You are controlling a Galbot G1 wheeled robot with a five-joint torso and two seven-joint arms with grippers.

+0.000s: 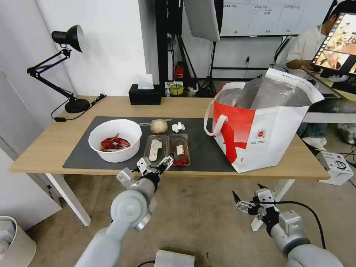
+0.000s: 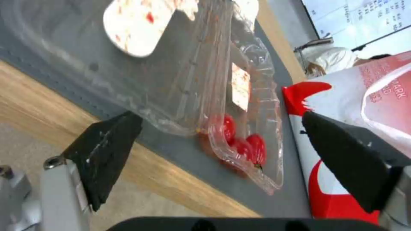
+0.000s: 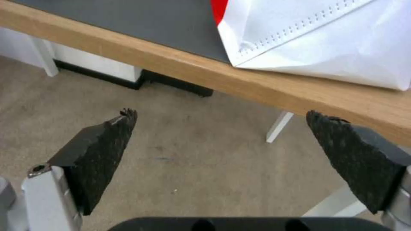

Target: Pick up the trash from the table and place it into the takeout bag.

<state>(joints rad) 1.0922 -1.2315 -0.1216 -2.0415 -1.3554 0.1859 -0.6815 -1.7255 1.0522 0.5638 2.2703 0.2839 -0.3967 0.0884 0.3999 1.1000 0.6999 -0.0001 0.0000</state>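
You're parking your right gripper (image 1: 246,200) low in the lower right of the head view, below the table edge, its jaws spread wide and carrying nothing. Your left gripper (image 1: 155,166) is sitting at lower centre, right at the near edge of the table (image 1: 44,154), jaws apart too, and you're lining it up on the near end of the clear clamshell (image 1: 168,149). No contact yet by my read.

So you're barely under way: every piece of trash is lying on the dark mat (image 1: 207,148). The clamshell is lying opened flat at centre, its two halves side by side, each half's long axis running from the near edge away from you, tomatoes (image 2: 244,144) bunched at the near end. Left of it, the white bowl (image 1: 115,140) of red shells. Farther back, the bagged beige lump (image 1: 158,126) and the crumpled tissue (image 1: 178,127). On the right of the frame, the takeout bag (image 1: 259,126) is standing upright, mouth open upward, nothing of the trash visible inside.
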